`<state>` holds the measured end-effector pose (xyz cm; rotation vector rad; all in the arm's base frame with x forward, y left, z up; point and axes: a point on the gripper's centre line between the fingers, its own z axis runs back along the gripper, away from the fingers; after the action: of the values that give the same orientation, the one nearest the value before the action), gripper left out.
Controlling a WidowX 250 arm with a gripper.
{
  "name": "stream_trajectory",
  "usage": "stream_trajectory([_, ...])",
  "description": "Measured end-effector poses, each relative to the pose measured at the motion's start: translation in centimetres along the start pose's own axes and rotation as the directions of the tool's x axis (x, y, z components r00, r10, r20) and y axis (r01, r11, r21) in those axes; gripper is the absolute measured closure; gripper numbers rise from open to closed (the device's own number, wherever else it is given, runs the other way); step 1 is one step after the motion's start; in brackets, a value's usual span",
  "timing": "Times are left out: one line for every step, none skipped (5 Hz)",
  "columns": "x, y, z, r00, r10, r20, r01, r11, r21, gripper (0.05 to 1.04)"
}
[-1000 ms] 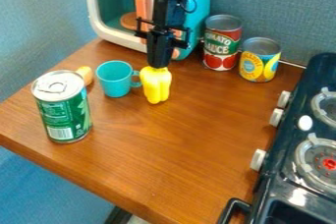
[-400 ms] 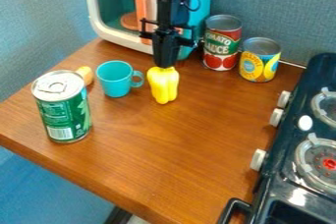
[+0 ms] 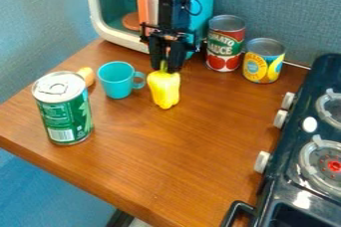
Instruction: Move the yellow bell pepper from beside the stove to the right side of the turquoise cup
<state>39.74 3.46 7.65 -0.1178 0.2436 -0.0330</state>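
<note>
The gripper (image 3: 166, 69) has just gone from narrow to wider, its fingers now apart on either side of the stem of the yellow pepper (image 3: 164, 90); the pepper has dipped slightly and looks upright, seemingly let go, though contact with the fingers is hard to tell; it is over the tabletop (image 3: 200, 136), nearer the back edge than the front, beside the teal cup (image 3: 117, 82); this probably means that its hold has ended.

Brown wood-grain table (image 3: 186, 156), with green can (image 3: 65, 114) near left edge, tan object (image 3: 86, 75) partly hidden behind, turquoise cup (image 3: 116, 84) beside upright yellow pepper (image 3: 164, 91); farther back, white-and-turquoise toy oven (image 3: 120, 38), red-and-green tomato can (image 3: 225, 47), shorter yellow can (image 3: 262, 65)
</note>
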Motion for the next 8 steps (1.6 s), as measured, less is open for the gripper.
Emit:
stream_trajectory([-0.5,-0.1,-0.4,1.0,0.015,0.01,-0.015,1.0,0.003,0.211])
stream_trajectory([-1.9,-0.3,0.9,0.998,0.004,0.068,-0.005,1.0,0.022,0.069])
stream_trajectory([-4.4,-1.4,2.8,0.991,-0.03,0.134,0.022,0.998,0.061,0.073])
stream_trajectory([-8.0,-3.2,3.5,0.985,-0.071,0.157,0.054,0.993,0.109,0.073])
stream_trajectory([-12.9,-3.4,3.7,0.985,-0.118,0.127,0.103,0.987,0.123,0.073])
stream_trajectory([-17.2,-1.4,3.7,0.963,-0.221,0.152,0.202,0.97,0.135,0.073])
stream_trajectory([-20.0,0.8,4.4,0.955,-0.197,0.221,0.166,0.974,0.152,0.073])
stream_trajectory([-21.5,4.2,4.7,0.954,-0.119,0.275,0.081,0.986,0.146,0.073])
